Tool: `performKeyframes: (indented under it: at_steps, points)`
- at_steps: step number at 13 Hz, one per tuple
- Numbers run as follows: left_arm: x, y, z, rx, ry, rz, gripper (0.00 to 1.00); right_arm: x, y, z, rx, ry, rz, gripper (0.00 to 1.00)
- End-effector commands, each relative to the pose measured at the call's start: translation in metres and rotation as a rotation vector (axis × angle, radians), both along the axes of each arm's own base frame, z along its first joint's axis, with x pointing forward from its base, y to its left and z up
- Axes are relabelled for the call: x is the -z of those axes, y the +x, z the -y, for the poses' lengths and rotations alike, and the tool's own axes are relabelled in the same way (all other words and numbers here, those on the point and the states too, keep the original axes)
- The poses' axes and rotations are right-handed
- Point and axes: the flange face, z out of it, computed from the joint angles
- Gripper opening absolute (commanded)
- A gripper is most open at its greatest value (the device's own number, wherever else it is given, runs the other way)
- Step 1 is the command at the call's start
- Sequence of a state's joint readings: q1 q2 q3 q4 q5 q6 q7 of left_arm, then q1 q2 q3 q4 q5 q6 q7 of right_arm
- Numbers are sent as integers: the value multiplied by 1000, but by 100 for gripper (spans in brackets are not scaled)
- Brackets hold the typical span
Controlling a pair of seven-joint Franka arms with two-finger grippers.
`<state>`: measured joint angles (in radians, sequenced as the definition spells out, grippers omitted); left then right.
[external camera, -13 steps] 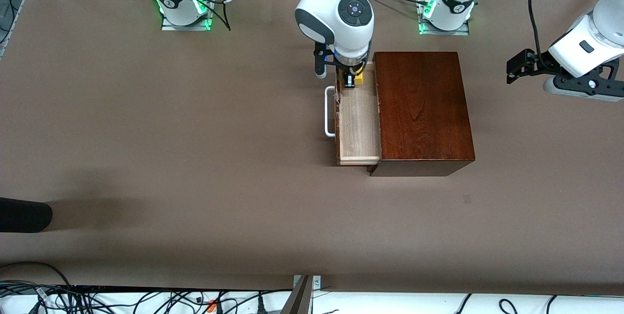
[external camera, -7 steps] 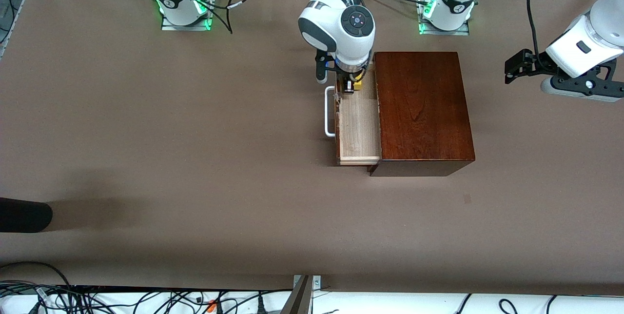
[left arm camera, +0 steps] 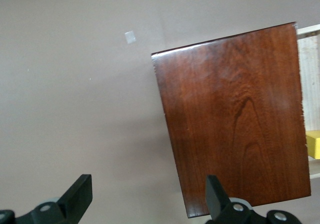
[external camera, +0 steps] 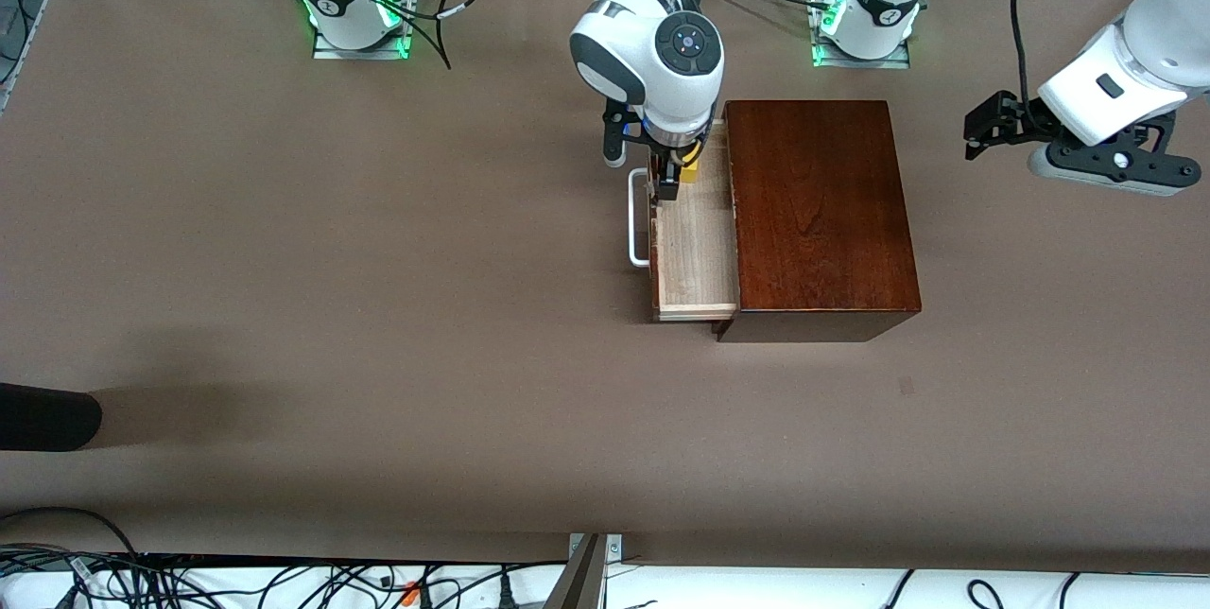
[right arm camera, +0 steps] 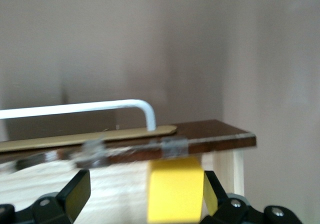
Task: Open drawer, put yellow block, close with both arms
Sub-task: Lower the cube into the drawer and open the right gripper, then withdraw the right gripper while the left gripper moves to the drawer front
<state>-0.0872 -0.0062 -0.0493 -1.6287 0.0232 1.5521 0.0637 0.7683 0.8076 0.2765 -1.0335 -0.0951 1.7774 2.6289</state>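
The drawer (external camera: 697, 254) stands pulled out of the dark wooden box (external camera: 818, 212), with its white handle (external camera: 639, 217) toward the right arm's end of the table. My right gripper (external camera: 673, 176) reaches down into the drawer's end farthest from the front camera. It is open, and the yellow block (right arm camera: 175, 189) lies loose between its fingers, close against one fingertip (right arm camera: 214, 191). The block (external camera: 691, 172) also shows beside the wrist in the front view. My left gripper (external camera: 983, 130) hangs open and empty over the table beside the box (left arm camera: 235, 114), toward the left arm's end.
A dark rounded object (external camera: 47, 416) juts in at the table edge toward the right arm's end, nearer the front camera. Cables (external camera: 284, 581) run along the nearest edge. A small mark (external camera: 906, 386) lies on the table nearer the camera than the box.
My right gripper has opened and let go of the yellow block inside the drawer. The left arm has drifted a little toward the box.
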Motion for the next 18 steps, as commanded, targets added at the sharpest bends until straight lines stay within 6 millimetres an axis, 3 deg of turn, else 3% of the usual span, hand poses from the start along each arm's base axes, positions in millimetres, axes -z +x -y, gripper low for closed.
performKeyframes:
  at_steps: [1, 2, 5, 7, 10, 13, 18]
  points:
    - [-15, -1, 11, 27, -29, 9, 100, -64, 19, 28, -47, 18, 0, 100]
    - [-15, -2, 17, 39, -31, 9, 100, -87, 30, 48, -82, 33, -15, 100]
    - [-10, -10, 68, 183, -47, 3, 100, -137, 64, 127, -357, 15, -68, 100]
    - [11, -11, 105, 352, -97, -49, 100, -164, 83, 184, -544, 12, -108, 100]
    - [46, -18, 173, 617, -150, -104, 100, -200, 121, 290, -773, 51, -150, 100]
    - [77, -28, 249, 849, -240, -54, 100, -218, 137, 372, -1008, 64, -168, 100]
    - [142, -54, 372, 1232, -322, 84, 100, -214, 147, 485, -1310, 95, -153, 100]
